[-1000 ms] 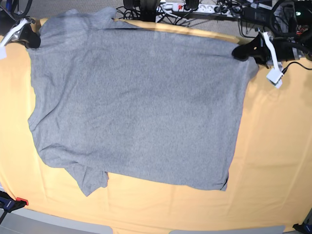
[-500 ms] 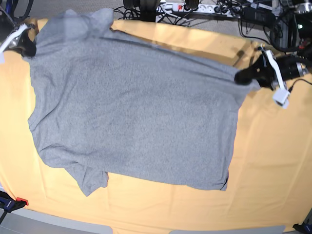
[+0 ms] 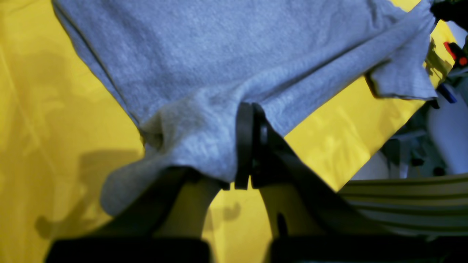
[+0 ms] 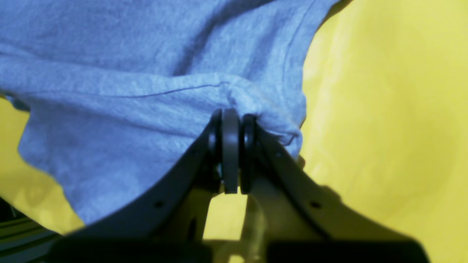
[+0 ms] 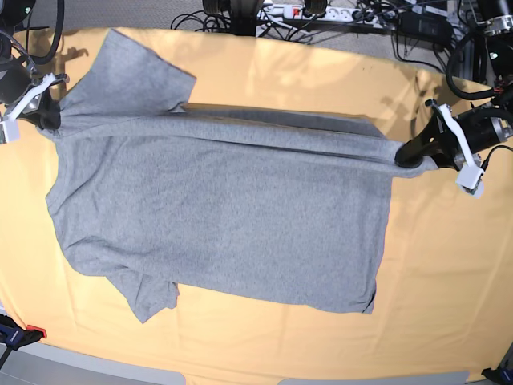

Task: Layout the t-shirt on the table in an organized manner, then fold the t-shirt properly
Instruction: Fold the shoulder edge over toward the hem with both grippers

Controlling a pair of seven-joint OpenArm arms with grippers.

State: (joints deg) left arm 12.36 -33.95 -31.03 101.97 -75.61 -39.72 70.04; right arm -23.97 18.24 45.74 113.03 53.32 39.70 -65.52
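The grey t-shirt [image 5: 224, 224] lies spread over the orange-yellow table [image 5: 449, 273], plain side up. Its far edge is raised into a taut ridge running between both grippers. My left gripper [image 5: 407, 152], on the right of the base view, is shut on the shirt's far right corner. The left wrist view shows its fingertips [image 3: 244, 113] pinching the t-shirt [image 3: 219, 54] above the table [image 3: 55, 128]. My right gripper [image 5: 48, 116] is shut on the far left corner. In its wrist view the gripper [image 4: 230, 115] clamps bunched t-shirt [image 4: 109, 109]. One sleeve [image 5: 136, 72] lies flat behind the ridge.
Cables and a power strip [image 5: 288, 11] run along the table's far edge. A red and blue clamp [image 5: 20, 331] sits at the front left corner. The other sleeve [image 5: 148, 297] points toward the front edge. Bare cloth shows to the right of the shirt.
Both grippers have drawn the shirt's far edge toward the front, so bare table now shows behind it. The far left sleeve has dropped flat on the table.
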